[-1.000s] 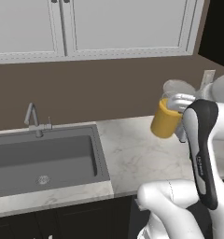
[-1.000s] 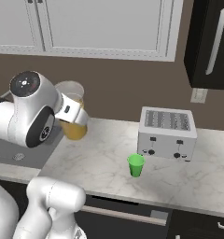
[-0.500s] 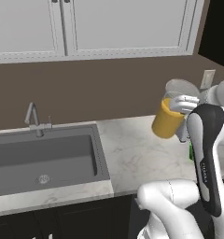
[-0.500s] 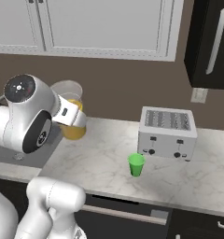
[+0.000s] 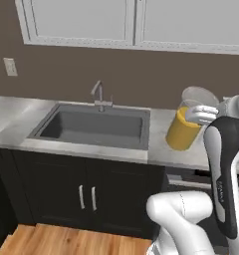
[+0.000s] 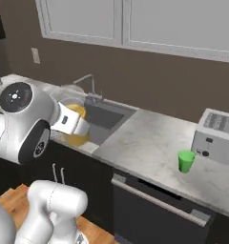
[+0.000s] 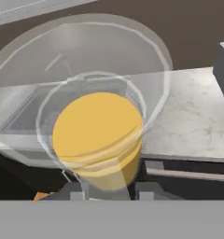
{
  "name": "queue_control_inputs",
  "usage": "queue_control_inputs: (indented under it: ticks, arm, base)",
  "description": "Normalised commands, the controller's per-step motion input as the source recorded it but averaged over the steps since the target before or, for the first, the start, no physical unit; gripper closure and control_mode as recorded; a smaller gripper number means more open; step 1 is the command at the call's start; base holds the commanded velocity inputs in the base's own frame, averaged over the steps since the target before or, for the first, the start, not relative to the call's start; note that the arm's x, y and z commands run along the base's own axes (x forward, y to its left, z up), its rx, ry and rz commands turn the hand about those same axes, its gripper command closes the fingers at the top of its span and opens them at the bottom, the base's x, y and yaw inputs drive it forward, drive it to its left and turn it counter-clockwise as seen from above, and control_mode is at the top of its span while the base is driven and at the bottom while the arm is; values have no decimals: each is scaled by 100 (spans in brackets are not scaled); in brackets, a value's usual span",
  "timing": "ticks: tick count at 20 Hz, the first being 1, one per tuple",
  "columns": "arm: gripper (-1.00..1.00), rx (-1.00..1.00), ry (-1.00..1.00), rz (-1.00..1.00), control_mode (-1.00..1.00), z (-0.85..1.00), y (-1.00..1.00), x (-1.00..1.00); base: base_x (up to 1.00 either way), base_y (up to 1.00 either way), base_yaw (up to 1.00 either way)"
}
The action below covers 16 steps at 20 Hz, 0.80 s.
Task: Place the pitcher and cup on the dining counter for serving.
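Left base view: pitcher (image 5: 183, 129), clear wall, orange-yellow body, carried clear of the counter (image 5: 161, 149) at 3 o'clock of the sink (image 5: 94, 124); you see the white hand clamped at its rim, pincer tips hidden behind the arm; faucet (image 5: 99, 94) at 12 o'clock of the basin.

Right base view: pitcher (image 6: 76, 121) held beside the big wrist joint, over the counter edge by the sink (image 6: 104, 114); cup (image 6: 185, 161), small and green, upright on the counter (image 6: 145, 147), at 8 o'clock of the toaster (image 6: 219, 138) and well apart from the pitcher.

Hand view: pincer (image 7: 109, 189) narrow, closed on the pitcher (image 7: 97, 140); both tips flank its handle; the rim rings the view.

Handling, as judgement: you should treat the pitcher as smooth, rigid and probably slippery; if the orange is liquid, it is heavy and will slosh; keep it upright. Take the cup, light and tapered, around its wall.
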Motion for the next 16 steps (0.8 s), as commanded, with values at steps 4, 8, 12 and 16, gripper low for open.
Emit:
queue_control_inputs:
  ticks: [4, 8, 12, 16]
  arm:
    - [100, 0, 0, 0, 100, 0, 0, 0]
    - [100, 0, 0, 0, 100, 0, 0, 0]
    - [100, 0, 0, 0, 100, 0, 0, 0]
    - [100, 0, 0, 0, 100, 0, 0, 0]
  base:
    - [-38, 0, 99]
    - [-9, 0, 100]
    - [-5, 0, 100]
    - [-4, 0, 100]
